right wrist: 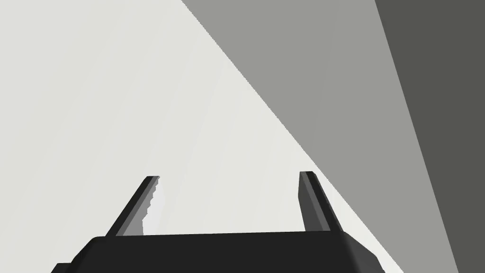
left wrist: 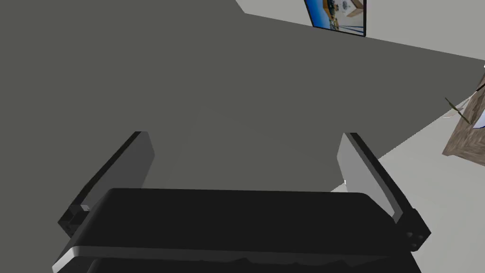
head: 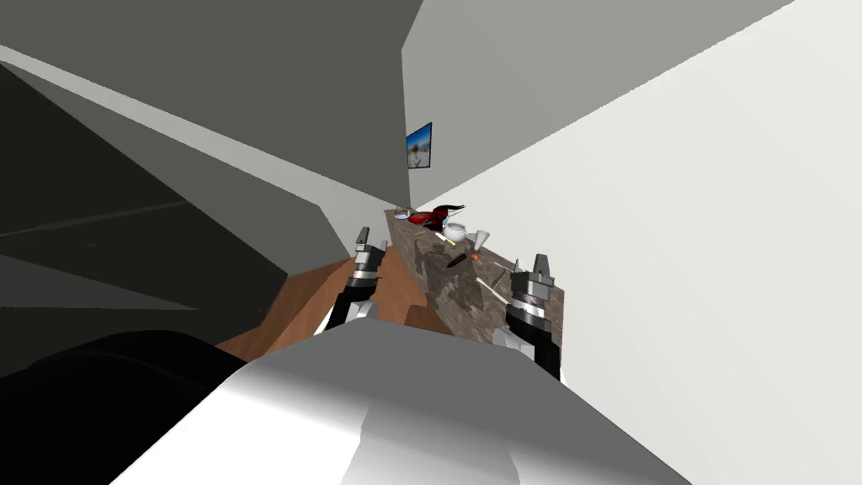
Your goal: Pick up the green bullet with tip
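A small dark olive, elongated object [head: 455, 261], likely the bullet, lies on a long mottled brown counter [head: 471, 295] that runs along the white wall on my right. My left gripper [head: 368, 238] hangs open over the wooden floor beside the counter's near side, short of the object. In the left wrist view the left gripper [left wrist: 246, 156] is open with nothing between its fingers, and a corner of the counter [left wrist: 466, 137] lies off to one side. My right gripper [head: 529, 265] stands open above the counter's near end, and in the right wrist view the right gripper [right wrist: 229, 199] holds nothing.
Farther along the counter lie a white bowl [head: 455, 230], a white funnel-shaped cup [head: 481, 238], a small orange item [head: 475, 255], a yellow stick [head: 449, 241] and a red and black thing [head: 433, 215]. Brown floor [head: 311, 303] runs left of the counter.
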Robot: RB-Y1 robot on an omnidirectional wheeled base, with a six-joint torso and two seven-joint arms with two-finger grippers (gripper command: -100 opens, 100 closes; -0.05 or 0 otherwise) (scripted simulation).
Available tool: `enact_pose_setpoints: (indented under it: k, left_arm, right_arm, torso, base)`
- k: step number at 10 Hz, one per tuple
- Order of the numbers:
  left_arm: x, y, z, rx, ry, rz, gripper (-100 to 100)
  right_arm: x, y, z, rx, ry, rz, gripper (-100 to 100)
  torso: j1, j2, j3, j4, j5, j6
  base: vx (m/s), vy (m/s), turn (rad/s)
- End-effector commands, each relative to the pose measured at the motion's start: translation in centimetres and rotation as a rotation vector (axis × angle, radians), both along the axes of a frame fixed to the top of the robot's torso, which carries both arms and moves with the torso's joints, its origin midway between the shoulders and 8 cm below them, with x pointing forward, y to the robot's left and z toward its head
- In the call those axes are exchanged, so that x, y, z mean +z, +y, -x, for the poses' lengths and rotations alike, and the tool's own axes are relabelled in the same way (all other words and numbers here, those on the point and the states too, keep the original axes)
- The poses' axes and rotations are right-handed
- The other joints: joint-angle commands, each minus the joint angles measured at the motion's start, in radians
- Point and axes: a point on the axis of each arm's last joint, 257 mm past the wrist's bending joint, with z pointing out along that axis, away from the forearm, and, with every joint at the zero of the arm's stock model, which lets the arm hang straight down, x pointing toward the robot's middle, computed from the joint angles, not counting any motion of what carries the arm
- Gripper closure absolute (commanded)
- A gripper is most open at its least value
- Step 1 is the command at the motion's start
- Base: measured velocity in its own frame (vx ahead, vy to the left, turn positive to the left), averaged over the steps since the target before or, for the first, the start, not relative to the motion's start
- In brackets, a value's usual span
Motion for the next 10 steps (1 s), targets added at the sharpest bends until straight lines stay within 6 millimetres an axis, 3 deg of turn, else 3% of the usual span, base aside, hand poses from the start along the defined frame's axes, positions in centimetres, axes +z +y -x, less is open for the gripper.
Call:
enact_pose_setpoints:
  k: [1, 8, 10]
  left_arm:
    - [0.0, 0.0, 0.0, 0.000, 0.000, 0.000, 0]
    - [0.0, 0.0, 0.0, 0.000, 0.000, 0.000, 0]
    - [0.0, 0.0, 0.0, 0.000, 0.000, 0.000, 0]
  right_arm:
    - [-0.6, 0.6, -0.4, 0.009, 0.021, 0.068, -100]
    - [-4.0, 2.9, -2.3, 0.031, 0.097, 0.345, -100]
    - [-5.8, 3.9, -3.1, 0.034, 0.120, 0.483, -100]
  torso:
    - [0.000, 0.000, 0.000, 0.000, 0.000, 0.000]
    - [0.002, 0.005, 0.003, 0.001, 0.001, 0.000]
    - [0.003, 0.005, 0.003, 0.001, 0.001, 0.000]
  base:
    - [-0.051, 0.025, 0.138]
    - [-0.082, 0.050, 0.133]
    - [-0.076, 0.085, 0.203]
